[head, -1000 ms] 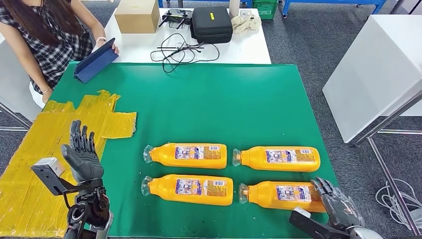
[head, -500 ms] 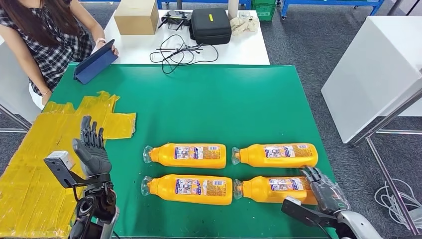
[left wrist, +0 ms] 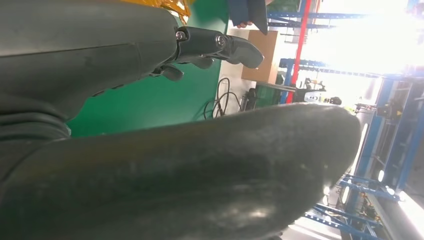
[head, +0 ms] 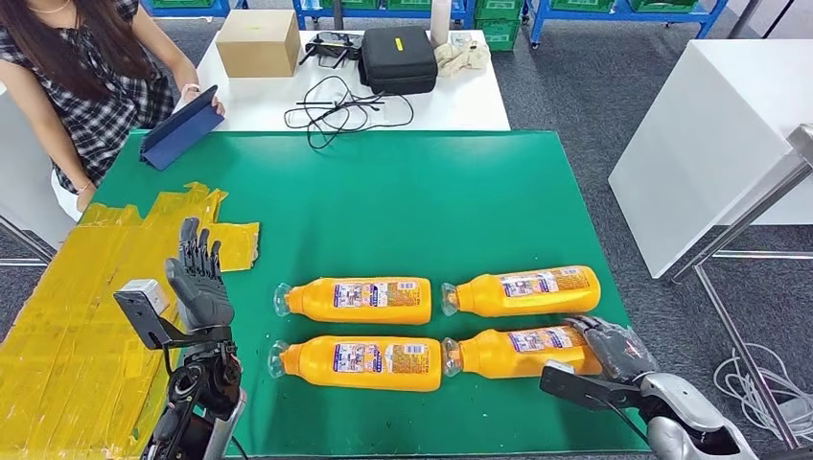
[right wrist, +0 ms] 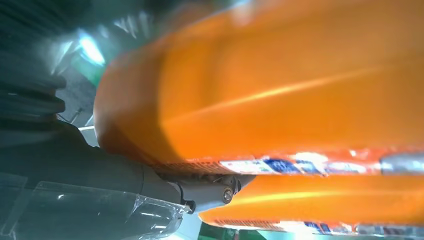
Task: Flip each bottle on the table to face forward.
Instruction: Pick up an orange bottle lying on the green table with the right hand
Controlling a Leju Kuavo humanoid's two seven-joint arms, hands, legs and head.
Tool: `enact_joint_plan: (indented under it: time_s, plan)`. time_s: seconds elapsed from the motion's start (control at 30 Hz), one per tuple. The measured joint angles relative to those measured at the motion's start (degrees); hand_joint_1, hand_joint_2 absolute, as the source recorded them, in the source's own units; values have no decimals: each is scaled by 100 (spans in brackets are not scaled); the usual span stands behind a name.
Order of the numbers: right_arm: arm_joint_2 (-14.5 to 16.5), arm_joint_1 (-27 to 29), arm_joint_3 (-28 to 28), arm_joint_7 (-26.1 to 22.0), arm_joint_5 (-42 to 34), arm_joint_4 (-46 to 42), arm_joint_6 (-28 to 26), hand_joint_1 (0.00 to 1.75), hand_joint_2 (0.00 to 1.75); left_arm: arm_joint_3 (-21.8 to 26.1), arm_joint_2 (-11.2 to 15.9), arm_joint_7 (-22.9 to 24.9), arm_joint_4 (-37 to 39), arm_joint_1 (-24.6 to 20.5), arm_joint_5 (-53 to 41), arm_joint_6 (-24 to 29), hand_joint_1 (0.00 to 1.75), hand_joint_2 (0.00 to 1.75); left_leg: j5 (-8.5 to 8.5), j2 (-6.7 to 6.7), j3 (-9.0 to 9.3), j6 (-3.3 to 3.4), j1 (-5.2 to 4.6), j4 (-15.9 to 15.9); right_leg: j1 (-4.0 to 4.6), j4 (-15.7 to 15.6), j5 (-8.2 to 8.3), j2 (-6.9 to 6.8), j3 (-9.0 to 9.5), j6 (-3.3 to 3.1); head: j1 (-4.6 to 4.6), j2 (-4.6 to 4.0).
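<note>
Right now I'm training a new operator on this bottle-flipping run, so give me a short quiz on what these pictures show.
1. True or false: the left hand holds a bottle.
2. How many orange bottles lie on the green mat?
3. Which bottle does the right hand grip? A: near right bottle; B: far left bottle; C: none.

Key: 1. False; it is raised, fingers apart. 2. Four. 3. A.
</note>
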Motion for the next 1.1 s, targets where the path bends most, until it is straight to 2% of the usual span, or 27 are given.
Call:
enact_joint_plan:
  time_s: [0.23, 0.43, 0.57, 0.63, 0.7, 0.8, 0.87, 0.97, 1.1]
  plan:
    - [-164, -63, 171, 192, -245, 22, 22, 175, 175, -16, 0, -8, 47, -32, 33, -2, 0, 0, 0, -13, 18, 1, 0, 2, 1, -3, -13, -8, 20, 18, -1, -1]
    - [-399, 381, 161, 727, -558, -519, 24, 175, 175, -25, 21, -5, 51, -35, 112, -11, 0, 0, -8, -40, 15, 7, 1, 2, 2, -8, -27, -32, 32, 35, 0, -1]
    - [-516, 847, -11, 714, -977, -956, -237, 175, 175, -25, 43, -2, 13, 6, 120, -14, 0, 0, -12, -63, -11, 13, 0, 2, 1, -15, -31, -49, 27, 41, -1, 0]
    - [-538, 1223, -291, 331, -1435, -1285, -303, 175, 175, -20, 69, -5, -40, 64, 132, -27, 0, 0, -12, -83, -32, 13, -2, 2, -1, -15, -36, -66, 19, 49, 0, 0]
    - [-460, 1625, -714, -343, -1915, -1634, -95, 175, 175, -5, 106, -16, -98, 124, 174, -67, 0, 0, -12, -99, -55, 14, -3, 2, -4, -15, -37, -80, 5, 52, 0, -1]
    - [-51, 1997, -1615, -1457, -2498, -2124, 581, 175, 175, 36, 169, -15, -206, 205, 253, -127, 0, 0, -11, -99, -82, 15, -2, 1, -6, -14, -37, -82, -24, 52, -3, -1]
    - [321, 2001, -2213, -1975, -2746, -2293, 1032, 175, 175, 52, 190, 24, -272, 248, 332, -176, 0, 0, -10, -96, -84, 14, -1, 1, -3, -14, -37, -80, -32, 52, -2, 0]
    - [859, 1866, -2880, -2504, -2985, -2344, 1639, 175, 175, 54, 192, 106, -331, 276, 452, -271, 0, 0, -6, -98, -88, 16, -1, 1, -1, -14, -38, -86, -39, 52, -2, 0]
    - [1379, 1669, -3375, -2704, -3116, -2345, 1875, 175, 175, 53, 192, 138, -364, 274, 493, -312, 0, 0, -5, -98, -90, 17, -2, 1, -2, -14, -37, -88, -40, 52, -2, 0]
